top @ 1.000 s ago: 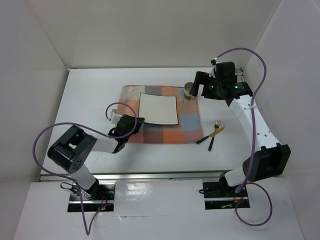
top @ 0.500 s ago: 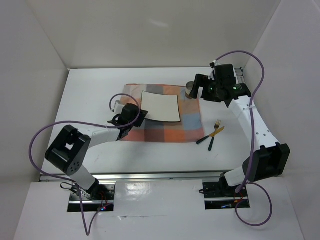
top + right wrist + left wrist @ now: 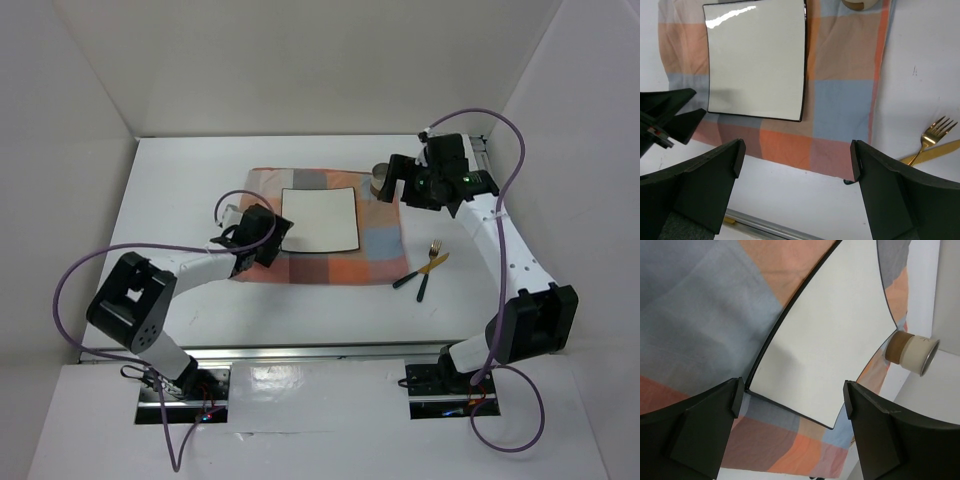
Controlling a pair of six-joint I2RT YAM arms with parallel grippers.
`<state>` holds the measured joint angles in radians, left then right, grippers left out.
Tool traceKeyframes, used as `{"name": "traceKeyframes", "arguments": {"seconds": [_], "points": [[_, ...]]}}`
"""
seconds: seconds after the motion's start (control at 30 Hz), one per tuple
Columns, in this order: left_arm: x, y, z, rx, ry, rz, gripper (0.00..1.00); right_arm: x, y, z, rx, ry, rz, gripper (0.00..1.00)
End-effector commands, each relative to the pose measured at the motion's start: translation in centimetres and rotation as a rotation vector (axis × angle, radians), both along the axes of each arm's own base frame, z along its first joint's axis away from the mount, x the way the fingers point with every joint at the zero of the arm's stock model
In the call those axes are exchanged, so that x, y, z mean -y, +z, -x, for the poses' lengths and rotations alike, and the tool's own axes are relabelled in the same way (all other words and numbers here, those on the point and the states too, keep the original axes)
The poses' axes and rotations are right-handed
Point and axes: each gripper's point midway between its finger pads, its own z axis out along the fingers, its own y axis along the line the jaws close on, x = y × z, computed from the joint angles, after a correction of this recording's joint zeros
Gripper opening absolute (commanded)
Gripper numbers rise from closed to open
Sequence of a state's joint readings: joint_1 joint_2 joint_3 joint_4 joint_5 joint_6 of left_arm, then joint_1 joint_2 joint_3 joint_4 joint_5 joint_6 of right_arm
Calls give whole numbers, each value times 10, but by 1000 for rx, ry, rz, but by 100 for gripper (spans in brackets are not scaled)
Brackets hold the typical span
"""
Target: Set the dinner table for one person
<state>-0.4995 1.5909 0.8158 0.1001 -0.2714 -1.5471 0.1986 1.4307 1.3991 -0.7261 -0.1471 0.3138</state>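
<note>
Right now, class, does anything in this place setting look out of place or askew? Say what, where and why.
The fork and knife lie crossed on the bare dinner table, right of the checked mat, rather than laid straight beside the plate. Nothing looks spilled or broken.

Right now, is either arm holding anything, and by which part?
Nothing is held. The left gripper stands open at the square white plate; the right gripper hangs open above the checked mat.

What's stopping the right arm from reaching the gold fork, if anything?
Probably nothing, so likely yes: the right gripper is open and empty, and the fork lies on bare table beside that arm, with only the knife alongside.
</note>
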Motion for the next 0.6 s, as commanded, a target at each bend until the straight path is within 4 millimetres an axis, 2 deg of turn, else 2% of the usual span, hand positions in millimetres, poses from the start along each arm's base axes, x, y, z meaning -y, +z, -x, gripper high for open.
{"name": "traceKeyframes", "arguments": {"seconds": [0.0, 0.03, 0.17, 0.27, 0.3, 0.33, 0.37, 0.4, 0.43, 0.47, 0.5, 0.53, 0.57], "points": [[-8, 29, -6, 47, 27, -9, 100, 1, -2, 2, 8, -11, -3, 100], [-14, 24, -4, 26, 37, -21, 100, 0, -5, 1, 7, -11, -3, 100], [-31, 41, -7, 69, 60, -98, 100, 9, -36, 12, -78, -78, 16, 100], [-40, 68, -12, 119, 51, -157, 100, 21, -48, 20, -125, -153, 21, 100], [-43, 74, -12, 126, 42, -183, 100, 28, -61, 25, -163, -185, 17, 100], [-45, 82, -16, 145, 28, -207, 100, 34, -66, 30, -186, -212, 11, 100], [-43, 105, -25, 199, -29, -269, 100, 37, -75, 36, -228, -247, -10, 100], [-41, 119, -29, 223, -73, -289, 100, 47, -94, 46, -283, -287, -10, 100], [-38, 122, -30, 207, -127, -334, 100, 49, -101, 53, -309, -307, -28, 96], [-31, 144, -43, 242, -195, -396, 100, 51, -105, 56, -319, -341, -59, 93], [-28, 151, -47, 242, -249, -415, 100, 60, -124, 67, -371, -382, -69, 86], [-23, 156, -50, 240, -295, -440, 100, 63, -128, 70, -380, -405, -91, 80], [-18, 171, -49, 235, -334, -460, 100, 65, -134, 73, -394, -427, -112, 76]]}}
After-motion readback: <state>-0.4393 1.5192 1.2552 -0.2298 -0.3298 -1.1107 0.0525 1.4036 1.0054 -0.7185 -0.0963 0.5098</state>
